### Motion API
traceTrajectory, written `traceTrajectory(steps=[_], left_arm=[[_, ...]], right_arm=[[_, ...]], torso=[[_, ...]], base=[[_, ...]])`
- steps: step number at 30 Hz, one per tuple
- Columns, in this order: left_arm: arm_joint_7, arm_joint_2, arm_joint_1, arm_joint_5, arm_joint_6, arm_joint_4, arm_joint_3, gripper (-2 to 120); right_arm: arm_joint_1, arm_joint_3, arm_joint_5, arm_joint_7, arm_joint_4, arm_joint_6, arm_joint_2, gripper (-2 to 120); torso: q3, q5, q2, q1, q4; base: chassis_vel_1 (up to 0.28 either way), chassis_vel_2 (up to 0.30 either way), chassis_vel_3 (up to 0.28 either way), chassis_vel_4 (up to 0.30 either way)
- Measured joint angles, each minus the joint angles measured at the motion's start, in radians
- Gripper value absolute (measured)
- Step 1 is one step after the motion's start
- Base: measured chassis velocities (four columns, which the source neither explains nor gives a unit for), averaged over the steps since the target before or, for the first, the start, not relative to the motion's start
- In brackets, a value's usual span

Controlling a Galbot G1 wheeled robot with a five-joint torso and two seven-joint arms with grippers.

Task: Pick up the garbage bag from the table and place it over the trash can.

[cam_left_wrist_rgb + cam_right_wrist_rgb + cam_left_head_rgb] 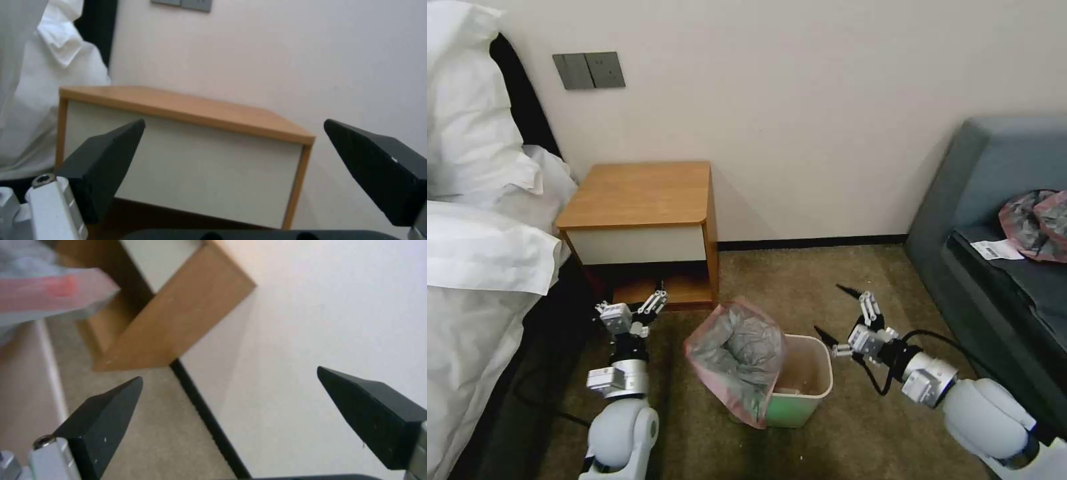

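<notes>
The trash can [807, 390] stands on the carpet in front of the table [640, 197]. The garbage bag [737, 360], pink outside and grey inside, sits with its mouth open over the bin's left part and hangs down its left front corner. The bin's right rim is bare. My left gripper [656, 293] is open left of the bag, near the table's low shelf, and faces the white drawer front [178, 166]. My right gripper [830, 310] is open just right of the bin with nothing between its fingers. A pink edge of the bag [53, 293] shows in the right wrist view.
A bed with white bedding [474, 253] fills the left side. A grey-blue sofa [994, 200] stands at the right, with another pink-grey bundle [1037, 223] and a white label on its seat. Open carpet [800, 280] lies between table and sofa.
</notes>
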Motion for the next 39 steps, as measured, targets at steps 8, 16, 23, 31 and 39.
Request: traceTrajectory(steps=[8,16,23,31,39], left_arm=[[-0.034,0.083,0.097,-0.145,0.172,-0.195,0.063,100],[-0.126,0.184,0.235,-0.285,0.374,-0.404,0.128,99],[-0.137,0.208,0.288,-0.339,0.549,-0.411,0.173,98],[-0.100,0.199,0.283,-0.383,0.623,-0.371,0.208,98],[-0.060,0.195,0.264,-0.404,0.637,-0.321,0.202,97]], right_arm=[[-0.001,0.023,0.004,0.049,0.007,0.001,0.084,100],[0.008,0.041,0.005,0.055,-0.003,0.010,0.140,100],[0.013,0.028,-0.004,0.056,-0.012,0.023,0.190,100],[0.002,0.025,-0.016,0.056,-0.020,0.043,0.205,100],[0.002,0.014,-0.023,0.053,-0.027,0.052,0.212,100]], torso=[[0.000,-0.0003,0.000,0.000,-0.0002],[0.000,0.0000,0.000,0.000,-0.0002],[0.000,-0.0002,0.000,0.000,-0.0002],[0.000,-0.0001,0.000,0.000,-0.0003],[0.000,-0.0001,0.000,0.000,-0.0002]], base=[[0.000,0.000,0.000,0.000],[0.000,0.000,0.000,0.000],[0.000,0.000,0.000,0.000],[0.000,0.000,0.000,0.000],[0.000,0.000,0.000,0.000]])
